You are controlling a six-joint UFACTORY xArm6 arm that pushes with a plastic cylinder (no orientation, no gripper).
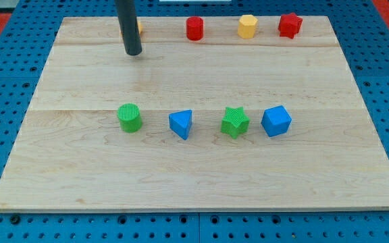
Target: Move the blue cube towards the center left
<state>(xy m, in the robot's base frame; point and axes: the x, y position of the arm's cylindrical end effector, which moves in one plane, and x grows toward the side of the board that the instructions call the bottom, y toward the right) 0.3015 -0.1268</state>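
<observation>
On the board (80, 169): two blue, two green, two red, two yellow blocks; no fingers, only my tip (134, 52).

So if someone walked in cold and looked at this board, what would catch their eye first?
Probably the dark rod coming down at the view's top left, my tip moving near the board's far edge. Next, the middle row: green cylinder, blue triangular block, green star, blue cube, left to right.

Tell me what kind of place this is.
Probably a robotics lab bench set up for pushing tests: a wooden board lies on a blue perforated base, small coloured blocks such as the blue cube sit in rows, and a dark rod ends at my tip.
</observation>
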